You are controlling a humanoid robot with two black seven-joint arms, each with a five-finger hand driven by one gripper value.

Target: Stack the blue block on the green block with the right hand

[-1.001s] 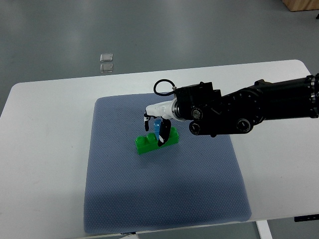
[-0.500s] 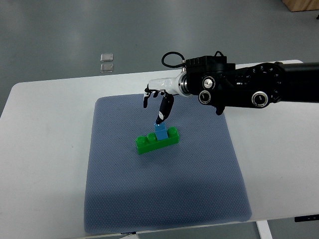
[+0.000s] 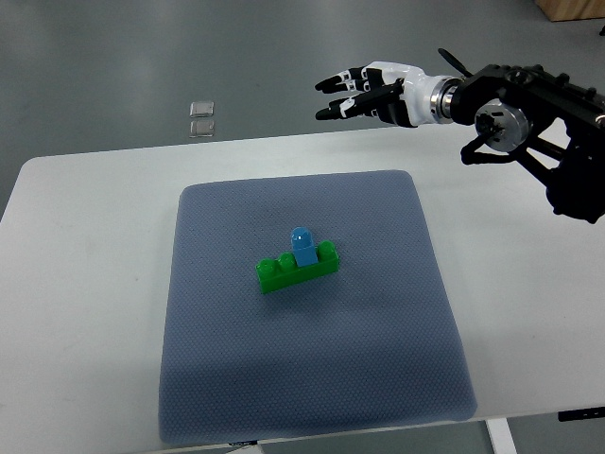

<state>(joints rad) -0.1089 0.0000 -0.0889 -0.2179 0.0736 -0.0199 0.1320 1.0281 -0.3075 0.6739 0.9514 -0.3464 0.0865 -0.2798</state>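
— Blocks, where are they?
— I see the blue block [image 3: 303, 246] seated upright on the green block [image 3: 299, 266], near the middle of the grey mat [image 3: 236, 378] on the white table [image 3: 85, 284].
— And the hand?
— My right hand [image 3: 369, 92] hovers above the table's far edge, fingers [image 3: 337, 110] spread, holding nothing.

The blue block [image 3: 303, 246] standing on the green block [image 3: 299, 265] is the only obstacle on the mat [image 3: 312, 378]; bare mat lies on every side of it.
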